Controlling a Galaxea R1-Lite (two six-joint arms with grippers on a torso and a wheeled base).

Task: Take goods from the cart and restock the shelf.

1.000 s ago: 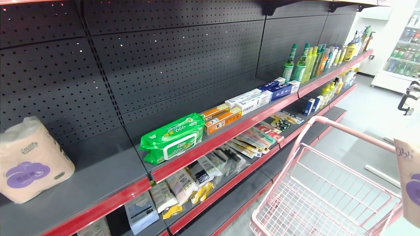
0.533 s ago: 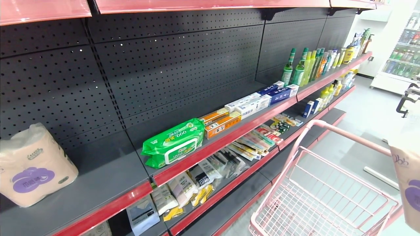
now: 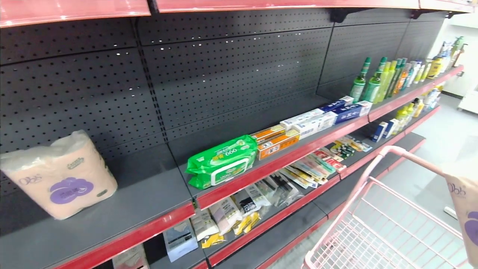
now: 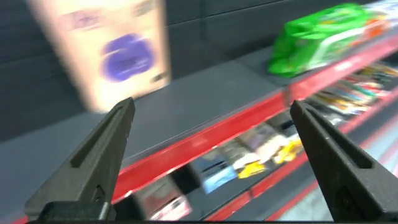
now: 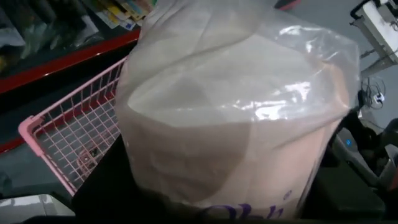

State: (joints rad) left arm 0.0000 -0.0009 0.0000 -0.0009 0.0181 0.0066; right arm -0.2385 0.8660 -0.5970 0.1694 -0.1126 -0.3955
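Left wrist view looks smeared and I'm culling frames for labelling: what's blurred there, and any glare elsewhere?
Left wrist view: the peach tissue pack with purple print on the shelf and the green wipes packet are motion-smeared; the left pincer looks crisper. Head view: glare on the glossy red upper shelf edge. Right wrist view: white highlights on the held clear-wrapped tissue pack.

Pale grey floor (image 3: pixel 448 130), black pegboard backing (image 3: pixel 231 74), perhaps a white cabinet (image 3: pixel 471 101) far right.

Shelf (image 3: pixel 142 203) w/ tissue pack (image 3: pixel 63 175) at L, green wipes (image 3: pixel 222 160) mid, boxes (image 3: pixel 310 122), bottles (image 3: pixel 373 80) R.
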